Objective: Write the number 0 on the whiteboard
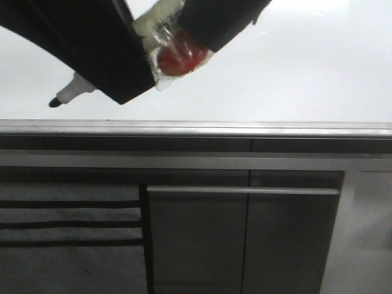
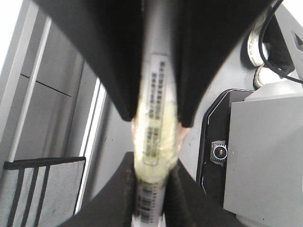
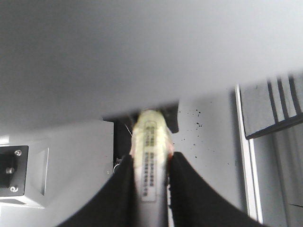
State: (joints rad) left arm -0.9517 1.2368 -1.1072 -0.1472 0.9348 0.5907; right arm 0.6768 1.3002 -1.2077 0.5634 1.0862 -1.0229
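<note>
Both claws pinch the same marker. In the front view the white black-tipped marker (image 1: 72,93) slants down-left, tip just over the glossy white whiteboard (image 1: 288,73) near its grey bottom edge. No 0 yet.

marker (image 1: 73,92) before whiteboard (image 1: 275,79), upper left | edge strip (image 1: 196,128) below board | cabinet panels (image 1: 245,239) beneath

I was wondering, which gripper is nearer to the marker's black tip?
Left. The left gripper grips the marker just behind its black tip; the right gripper sits farther up, beyond the tape.
</note>
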